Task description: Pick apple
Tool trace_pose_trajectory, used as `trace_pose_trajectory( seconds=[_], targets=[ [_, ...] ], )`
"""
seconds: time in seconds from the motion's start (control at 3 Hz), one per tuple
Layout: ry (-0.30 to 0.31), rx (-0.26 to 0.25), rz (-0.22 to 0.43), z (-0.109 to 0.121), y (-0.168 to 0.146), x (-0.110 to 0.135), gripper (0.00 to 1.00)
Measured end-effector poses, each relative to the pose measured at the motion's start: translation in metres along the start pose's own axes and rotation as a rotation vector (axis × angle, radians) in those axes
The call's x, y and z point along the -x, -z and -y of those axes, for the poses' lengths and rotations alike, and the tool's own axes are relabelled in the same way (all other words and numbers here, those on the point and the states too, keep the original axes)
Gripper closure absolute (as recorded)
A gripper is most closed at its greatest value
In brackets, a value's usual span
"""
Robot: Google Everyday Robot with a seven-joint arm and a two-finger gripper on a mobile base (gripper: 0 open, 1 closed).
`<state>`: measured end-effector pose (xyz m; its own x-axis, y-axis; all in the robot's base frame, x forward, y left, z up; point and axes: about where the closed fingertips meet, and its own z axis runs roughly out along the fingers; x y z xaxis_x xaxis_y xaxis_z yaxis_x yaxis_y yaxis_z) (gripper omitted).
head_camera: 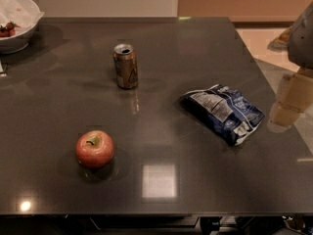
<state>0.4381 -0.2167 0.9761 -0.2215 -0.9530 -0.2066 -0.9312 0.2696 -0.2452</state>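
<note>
The apple [95, 149] is round and red with a yellow-green patch around its short brown stem. It sits upright on the dark table [161, 58], near the front left. My gripper [286, 106] shows as a blurred tan shape at the right edge of the view, over the table's right side and far from the apple. Nothing is seen in it.
An open gold soda can [125, 66] stands behind the apple, toward the middle. A crumpled blue chip bag [223, 112] lies right of centre, close to the gripper. A white bowl [17, 21] with small dark red berries sits at the back left corner.
</note>
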Motion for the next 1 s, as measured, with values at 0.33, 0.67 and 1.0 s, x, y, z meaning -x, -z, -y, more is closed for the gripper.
trace_pose_trajectory(
  seconds=[0.33, 0.67, 1.0],
  targets=[
    [0.0, 0.0, 0.0, 0.0, 0.0, 0.0, 0.0],
    [0.031, -0.005, 0.039, 0.002, -0.001, 0.018, 0.0],
    [0.084, 0.008, 0.106, 0.002, -0.007, 0.049, 0.0]
  ],
)
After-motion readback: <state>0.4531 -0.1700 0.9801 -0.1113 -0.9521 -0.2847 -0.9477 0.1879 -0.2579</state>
